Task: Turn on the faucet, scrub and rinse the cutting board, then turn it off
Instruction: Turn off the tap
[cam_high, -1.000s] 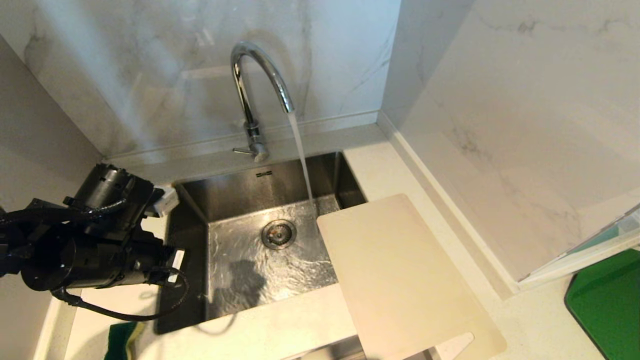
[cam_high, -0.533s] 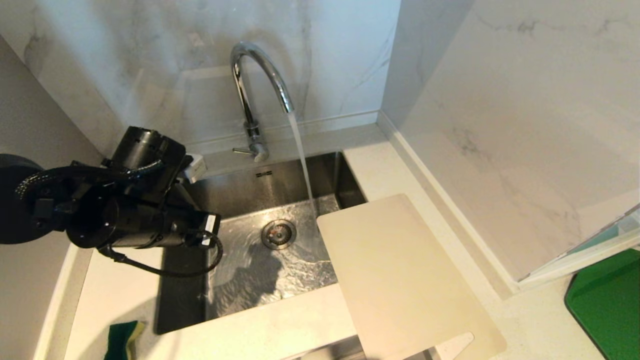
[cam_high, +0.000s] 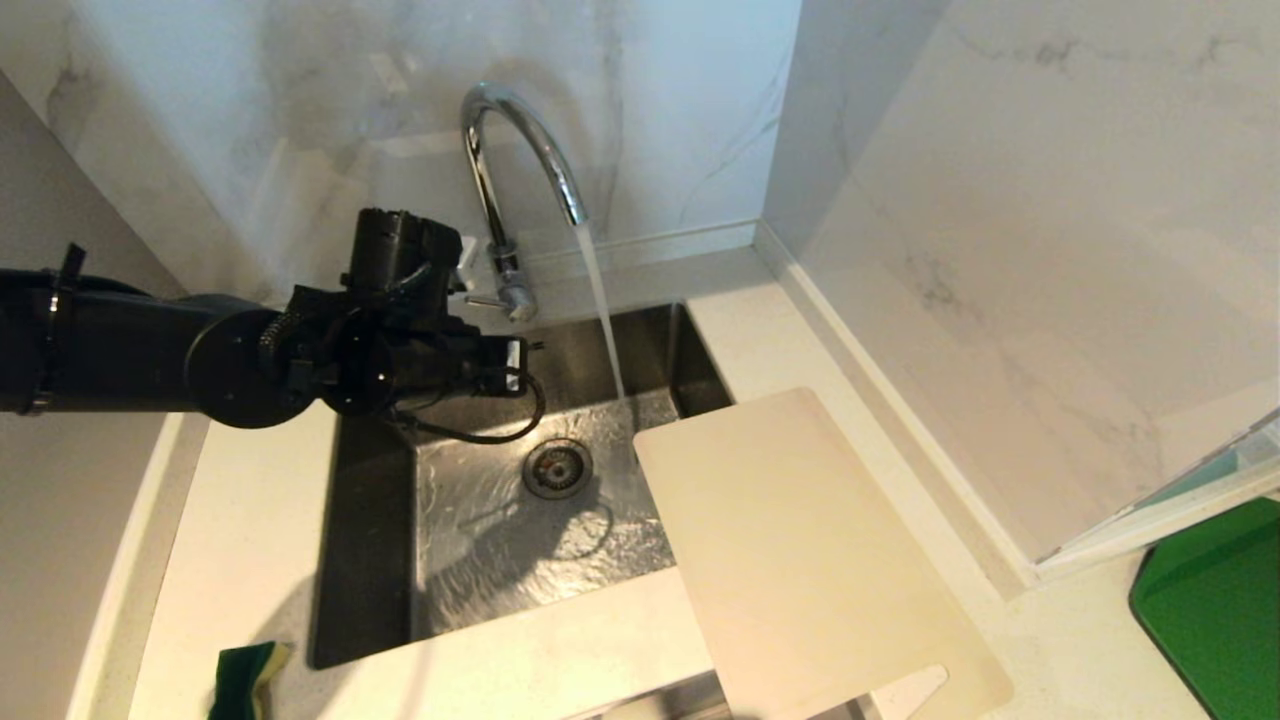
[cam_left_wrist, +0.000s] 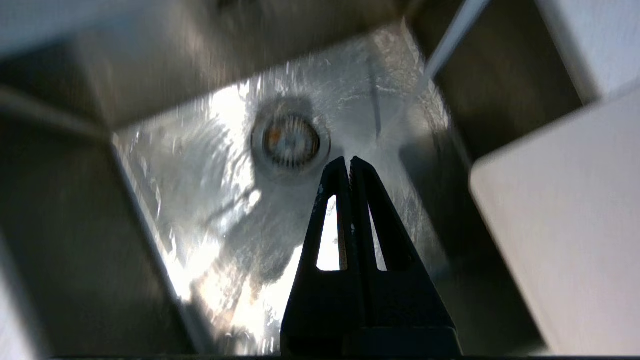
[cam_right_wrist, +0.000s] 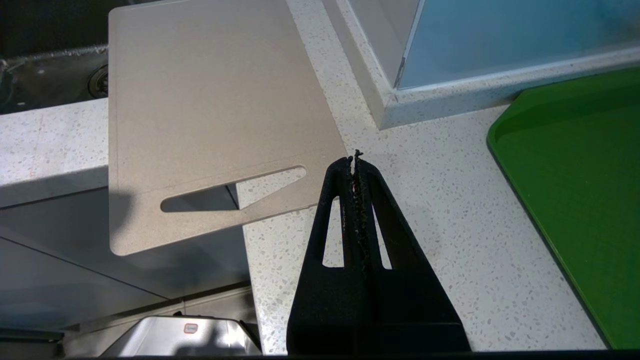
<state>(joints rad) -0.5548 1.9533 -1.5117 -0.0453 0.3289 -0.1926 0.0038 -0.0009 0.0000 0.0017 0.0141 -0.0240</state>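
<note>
Head view: faucet (cam_high: 515, 180) running at the far side; cutting board (cam_high: 800, 560) scrubbed on the right, overhanging the sink (cam_high: 370, 560); left gripper (cam_left_wrist: 348, 161) pressed together, empty; shut-off remains.

Faucet (cam_high: 515, 150) runs into sink (cam_high: 370, 560); cutting board (cam_high: 800, 560) overhangs it.

The faucet (cam_high: 505, 190) stood behind the sink (cam_high: 380, 560), and its water fell into the back right part of the sink. The drain (cam_high: 557, 467) sat in the middle of the sink floor. The cutting board (cam_high: 800, 560) lay to the right, partly over the sink's right edge and partly on the counter (cam_high: 240, 540). A sponge (cam_high: 243, 680) lay on the counter at the front left. A mat (cam_high: 1215, 610) lay far to the right.
</note>
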